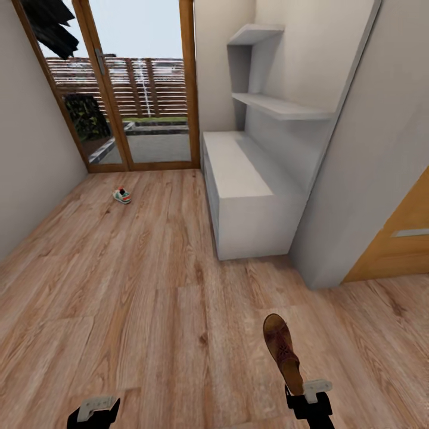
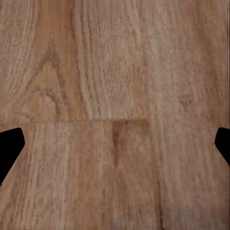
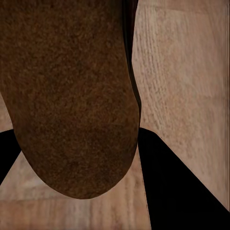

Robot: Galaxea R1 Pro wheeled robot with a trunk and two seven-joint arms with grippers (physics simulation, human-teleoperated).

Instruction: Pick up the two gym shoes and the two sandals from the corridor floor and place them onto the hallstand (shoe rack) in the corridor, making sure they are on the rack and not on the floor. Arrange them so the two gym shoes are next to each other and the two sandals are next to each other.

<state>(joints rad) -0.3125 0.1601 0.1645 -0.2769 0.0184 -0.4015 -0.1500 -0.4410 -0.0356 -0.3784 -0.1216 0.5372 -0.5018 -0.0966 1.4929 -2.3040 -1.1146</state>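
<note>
One dark-brown sandal (image 1: 282, 350) is held above the corridor floor (image 1: 137, 286) at the lower right, heel end in my right gripper (image 1: 298, 390), toe pointing away. In the right wrist view the sandal's brown sole (image 3: 72, 96) sits between the black fingers (image 3: 177, 187), which are shut on it. A gym shoe (image 1: 122, 195), white with teal and red, lies on the floor far ahead near the glass door. The white hallstand (image 1: 244, 190) stands along the right wall. My left gripper (image 1: 92, 411) hangs low at the left, open (image 2: 115, 139) over bare planks.
A wood-framed glass door (image 1: 140, 89) closes the corridor's far end. Floating wall shelves (image 1: 280, 107) hang above the hallstand. A grey wall corner (image 1: 333, 238) juts out on the right, with a wooden door (image 1: 399, 238) beyond it. A plain wall (image 1: 30, 149) bounds the left.
</note>
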